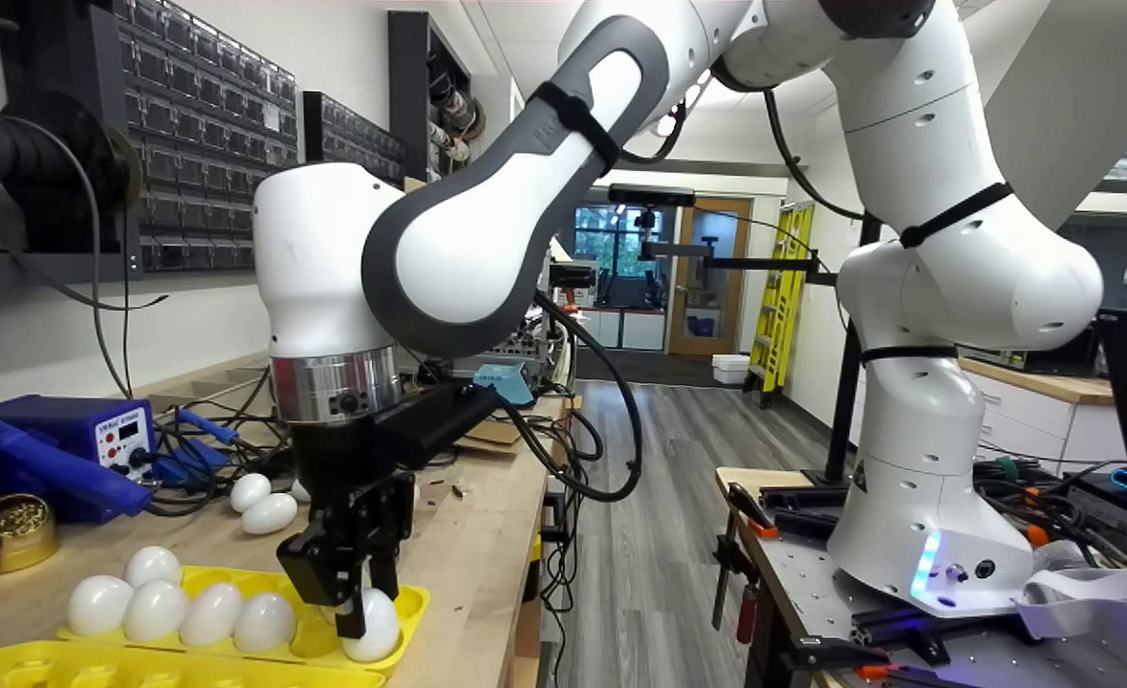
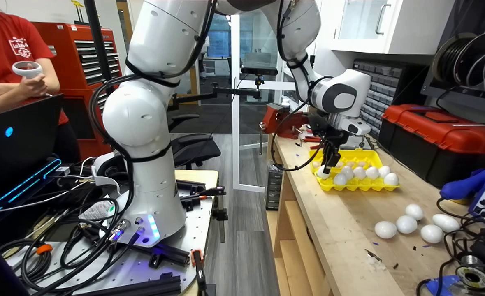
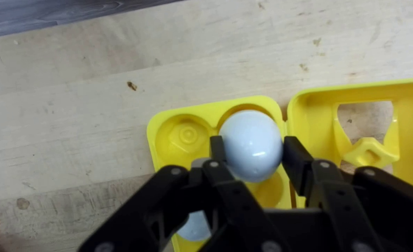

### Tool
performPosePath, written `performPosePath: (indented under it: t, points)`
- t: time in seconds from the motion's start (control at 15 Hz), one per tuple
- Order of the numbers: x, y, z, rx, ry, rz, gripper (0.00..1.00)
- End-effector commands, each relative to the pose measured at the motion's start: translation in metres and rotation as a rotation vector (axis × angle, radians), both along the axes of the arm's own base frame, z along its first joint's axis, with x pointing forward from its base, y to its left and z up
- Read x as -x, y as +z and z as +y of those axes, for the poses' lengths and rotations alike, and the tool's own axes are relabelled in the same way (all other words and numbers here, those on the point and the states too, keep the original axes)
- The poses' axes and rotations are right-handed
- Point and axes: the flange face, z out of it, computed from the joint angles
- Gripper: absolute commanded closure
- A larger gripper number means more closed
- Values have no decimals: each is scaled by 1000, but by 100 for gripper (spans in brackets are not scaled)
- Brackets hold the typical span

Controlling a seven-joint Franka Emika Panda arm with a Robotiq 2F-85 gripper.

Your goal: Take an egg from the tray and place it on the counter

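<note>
Pale, worn wood forms the long tabletop in an exterior view, and near its edge lies a bright yellow plastic tray. Smooth white eggs sit in its round cups, and the black, angular tool points down at the corner egg.

In an exterior view, the tray's lid lies folded back behind the cups; five loose eggs, glossy and oval, rest on the wood.

From the wrist, two blunt, square-edged fingers stand just an egg's width apart, gripping opposite sides of the corner egg at the tray's end cup; whether it is clear of that cup I cannot tell.
</note>
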Motion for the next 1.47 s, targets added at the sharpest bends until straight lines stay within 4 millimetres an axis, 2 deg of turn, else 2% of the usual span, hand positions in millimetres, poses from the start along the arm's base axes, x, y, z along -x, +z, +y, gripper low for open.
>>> performPosePath:
  t: [0.0, 0.33, 0.6, 0.87, 1.07, 1.4]
  points:
    - [5, 34, -14, -27, -9, -38, 80]
    - [-4, 69, -33, -4, -24, -81, 80]
    - [-13, 78, -55, 27, -59, -87, 80]
    - [-23, 68, -87, 63, -111, -64, 80]
    - [-31, 51, -110, 82, -157, -26, 80]
    - [-37, 25, -128, 103, -174, 6, 80]
